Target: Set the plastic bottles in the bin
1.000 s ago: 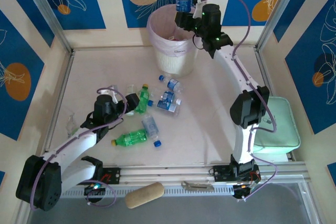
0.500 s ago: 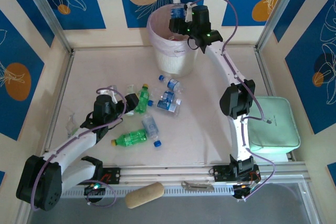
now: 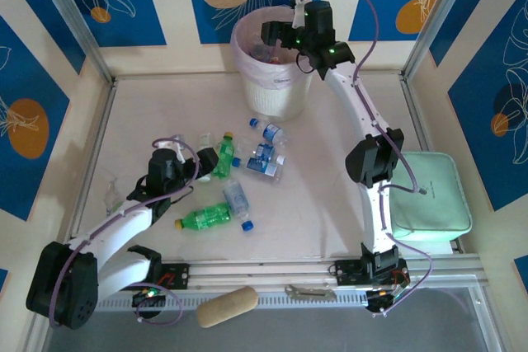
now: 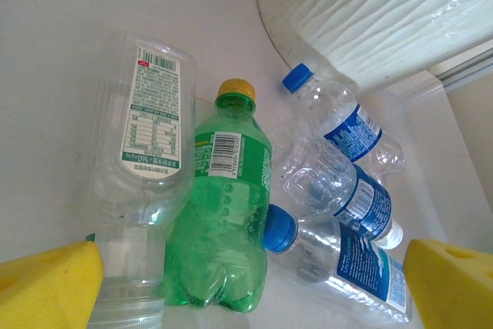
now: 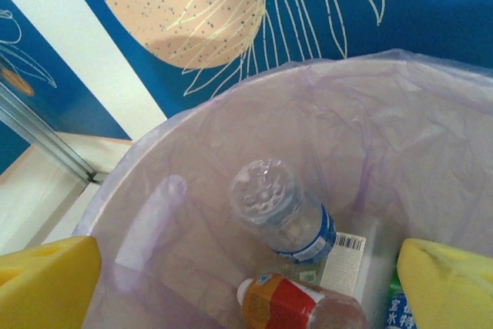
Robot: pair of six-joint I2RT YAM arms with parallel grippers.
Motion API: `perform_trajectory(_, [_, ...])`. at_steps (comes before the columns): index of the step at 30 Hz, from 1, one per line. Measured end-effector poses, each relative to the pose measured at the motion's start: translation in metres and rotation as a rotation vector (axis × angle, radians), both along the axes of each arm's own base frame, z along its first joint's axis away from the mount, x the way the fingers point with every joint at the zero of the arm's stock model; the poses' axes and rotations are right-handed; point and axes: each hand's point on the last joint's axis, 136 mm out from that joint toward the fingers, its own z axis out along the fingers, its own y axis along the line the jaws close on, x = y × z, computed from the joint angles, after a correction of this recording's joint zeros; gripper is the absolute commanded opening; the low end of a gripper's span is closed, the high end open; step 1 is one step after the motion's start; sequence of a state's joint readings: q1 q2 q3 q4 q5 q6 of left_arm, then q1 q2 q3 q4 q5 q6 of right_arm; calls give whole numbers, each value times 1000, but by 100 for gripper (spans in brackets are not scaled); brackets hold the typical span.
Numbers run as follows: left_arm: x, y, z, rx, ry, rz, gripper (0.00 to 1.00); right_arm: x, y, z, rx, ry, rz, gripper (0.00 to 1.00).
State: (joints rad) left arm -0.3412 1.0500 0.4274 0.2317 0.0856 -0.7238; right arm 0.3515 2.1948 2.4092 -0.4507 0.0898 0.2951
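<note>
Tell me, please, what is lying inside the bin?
Inside the bin lie a clear blue-labelled bottle and a red-labelled bottle. A pale container with a barcode label and a green-and-blue label show beside and beneath them.

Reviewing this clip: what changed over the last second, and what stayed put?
The right gripper shifted slightly left and lowered above the bin's opening. Its fingers then opened and let go of the clear blue-labelled bottle, which now lies inside the bin. The left gripper stayed open over the loose bottles, none of which shifted.
</note>
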Motion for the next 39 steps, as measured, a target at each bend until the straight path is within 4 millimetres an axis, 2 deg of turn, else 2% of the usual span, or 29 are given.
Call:
perform_trajectory(3, [-4, -1, -5, 5, 29, -11, 100, -20, 6, -1, -13, 21, 26, 99])
perform_trajectory(6, [-12, -1, -10, 20, 58, -31, 100, -54, 19, 3, -26, 25, 71, 99])
perform_trajectory(11, [-30, -4, -11, 33, 104, -93, 100, -126, 41, 10, -12, -3, 169, 99])
perform_trajectory(13, [-38, -5, -12, 41, 130, -117, 100, -151, 47, 8, -3, -13, 200, 99])
perform_trajectory(16, [-52, -5, -14, 46, 164, -149, 100, -181, 50, -10, 15, 5, 227, 99])
perform_trajectory(20, [-74, -4, -19, 49, 224, -184, 100, -210, 43, -59, 9, 111, 225, 99])
perform_trajectory(23, [-88, -3, -31, 65, 295, -205, 100, -227, 32, -99, 1, 207, 199, 99])
perform_trajectory(26, [-98, -4, -41, 70, 346, -222, 100, -238, 21, -120, -5, 265, 171, 99])
perform_trajectory(28, [-103, -4, -47, 74, 368, -227, 100, -241, 16, -119, 2, 268, 155, 99])
perform_trajectory(34, [-116, -5, -54, 78, 379, -243, 100, -241, 5, -91, 70, 197, 121, 99])
perform_trajectory(39, [-124, -11, -56, 86, 390, -278, 100, -237, 5, -91, 104, 194, 106, 99])
